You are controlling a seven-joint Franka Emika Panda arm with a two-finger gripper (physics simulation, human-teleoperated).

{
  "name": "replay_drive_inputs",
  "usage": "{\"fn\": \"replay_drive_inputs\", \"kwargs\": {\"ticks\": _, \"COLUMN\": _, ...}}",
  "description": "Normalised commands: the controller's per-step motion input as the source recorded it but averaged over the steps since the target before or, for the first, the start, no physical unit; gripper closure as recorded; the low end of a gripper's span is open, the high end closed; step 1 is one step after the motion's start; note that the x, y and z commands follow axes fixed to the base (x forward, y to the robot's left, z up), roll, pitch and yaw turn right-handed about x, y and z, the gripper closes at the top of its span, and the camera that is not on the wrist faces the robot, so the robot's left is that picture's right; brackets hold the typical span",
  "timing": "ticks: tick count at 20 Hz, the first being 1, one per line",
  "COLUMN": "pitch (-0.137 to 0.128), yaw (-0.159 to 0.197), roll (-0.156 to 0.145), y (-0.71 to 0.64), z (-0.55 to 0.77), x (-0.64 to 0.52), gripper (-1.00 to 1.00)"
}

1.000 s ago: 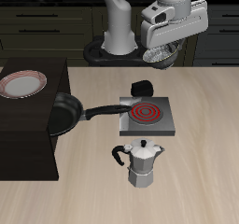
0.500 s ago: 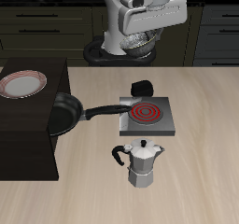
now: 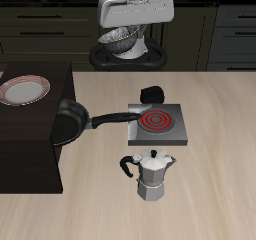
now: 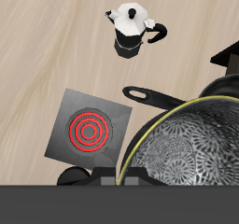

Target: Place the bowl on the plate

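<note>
The gripper (image 3: pixel 128 36) is hanging high above the back of the table (image 3: pixel 200 154), pinching 1 bowl (image 3: pixel 124 40) by its rim; its fingers are clamping on that rim, though the exact contact is hard to make out in the exterior view. The bowl is sitting tilted beneath the hand, in the air and well clear of the tabletop. In the wrist view the bowl (image 4: pixel 191 148) is filling much of the picture close to the camera, showing its speckled white-grey inside and yellow-gold rim.

1 plate (image 3: pixel 24 89), white in the centre with a reddish-pink rim, is lying flat on top of 1 dark raised cabinet (image 3: pixel 30 144), well apart from the bowl. 1 black frying pan (image 3: pixel 62 121) is resting at the cabinet's edge, its handle reaching toward 1 square stove burner (image 3: pixel 157 124) with a red coil. The stove's small black knob (image 3: pixel 151 93) is just behind the burner, nearer the robot's base. 1 moka pot (image 3: pixel 152 174) is standing upright nearer the table's front edge, apart from the burner. The wrist view is also showing the burner (image 4: pixel 89 130), the moka pot (image 4: pixel 133 29) and the pan's handle (image 4: pixel 154 96).
</note>
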Motion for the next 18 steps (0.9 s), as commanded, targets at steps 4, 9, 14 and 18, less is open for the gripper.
{"fn": "replay_drive_inputs", "kwargs": {"ticks": 4, "pitch": -0.029, "yaw": -0.046, "roll": -0.029, "y": -0.43, "z": 0.11, "x": -0.03, "gripper": 1.00}}
{"fn": "replay_drive_inputs", "kwargs": {"ticks": 9, "pitch": -0.024, "yaw": -0.023, "roll": -0.028, "y": -0.46, "z": 0.18, "x": -0.02, "gripper": 1.00}}
{"fn": "replay_drive_inputs", "kwargs": {"ticks": 14, "pitch": -0.014, "yaw": -0.021, "roll": -0.058, "y": -0.50, "z": 0.06, "x": 0.06, "gripper": 1.00}}
{"fn": "replay_drive_inputs", "kwargs": {"ticks": 18, "pitch": 0.013, "yaw": 0.007, "roll": 0.016, "y": -0.25, "z": -0.07, "x": -0.03, "gripper": 1.00}}
